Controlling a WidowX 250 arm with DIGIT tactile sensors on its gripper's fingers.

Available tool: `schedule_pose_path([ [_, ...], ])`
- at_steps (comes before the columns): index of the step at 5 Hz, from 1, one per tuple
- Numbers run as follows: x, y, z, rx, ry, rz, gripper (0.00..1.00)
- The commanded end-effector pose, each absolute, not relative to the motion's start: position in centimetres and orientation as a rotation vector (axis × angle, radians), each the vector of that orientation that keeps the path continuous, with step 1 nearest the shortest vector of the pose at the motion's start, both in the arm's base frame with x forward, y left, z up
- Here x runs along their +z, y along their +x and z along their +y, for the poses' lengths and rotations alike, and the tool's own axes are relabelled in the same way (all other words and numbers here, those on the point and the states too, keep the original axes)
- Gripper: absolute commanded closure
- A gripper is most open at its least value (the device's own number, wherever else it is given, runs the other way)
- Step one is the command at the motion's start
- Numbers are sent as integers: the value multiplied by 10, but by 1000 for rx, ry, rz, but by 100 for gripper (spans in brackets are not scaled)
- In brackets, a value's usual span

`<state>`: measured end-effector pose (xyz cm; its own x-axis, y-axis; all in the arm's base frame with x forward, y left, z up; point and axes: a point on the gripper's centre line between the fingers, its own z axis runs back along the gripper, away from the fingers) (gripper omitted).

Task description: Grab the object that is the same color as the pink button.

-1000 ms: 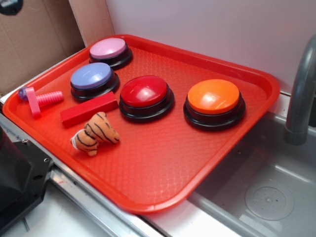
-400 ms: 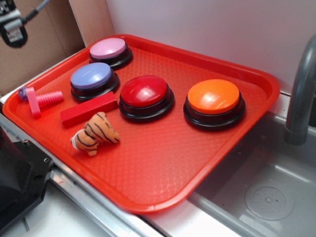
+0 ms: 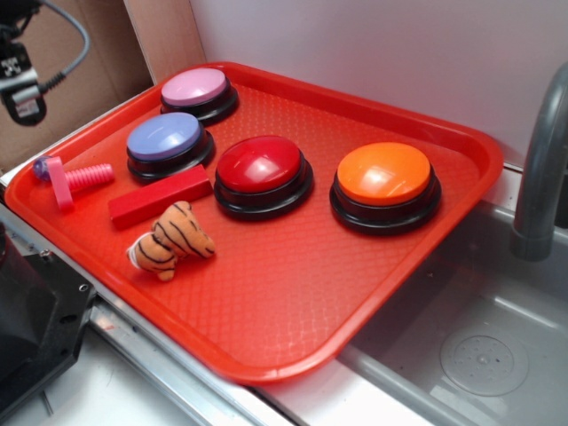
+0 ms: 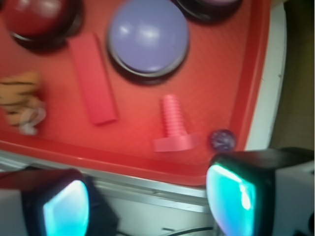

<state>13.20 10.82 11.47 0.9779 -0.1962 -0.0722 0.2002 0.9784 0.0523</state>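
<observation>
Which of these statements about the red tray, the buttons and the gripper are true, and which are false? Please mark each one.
1. The small bright pink plastic toy bolt lies on the red plastic tray. True.
2. The gripper holds the bolt between its fingers. False: the fingers are apart with nothing between them, and the bolt lies untouched on the tray.
3. The red rectangular block lies between the striped plush tiger and the lavender-blue round button. True.
4. The round pale pink button stands beside the orange round button. False: its neighbour is the lavender-blue button; the dark red round button stands beside the orange one.
</observation>
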Motion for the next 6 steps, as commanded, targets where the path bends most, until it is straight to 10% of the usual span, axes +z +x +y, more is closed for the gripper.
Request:
schedule_pose_path([
  [1, 62, 148, 136, -258, 111, 52, 0],
  [4, 23, 161, 132, -356, 103, 41, 8],
  [5, 22, 162, 130, -365, 100, 26, 100],
  [6, 20, 161, 132, -364, 80, 22, 100],
])
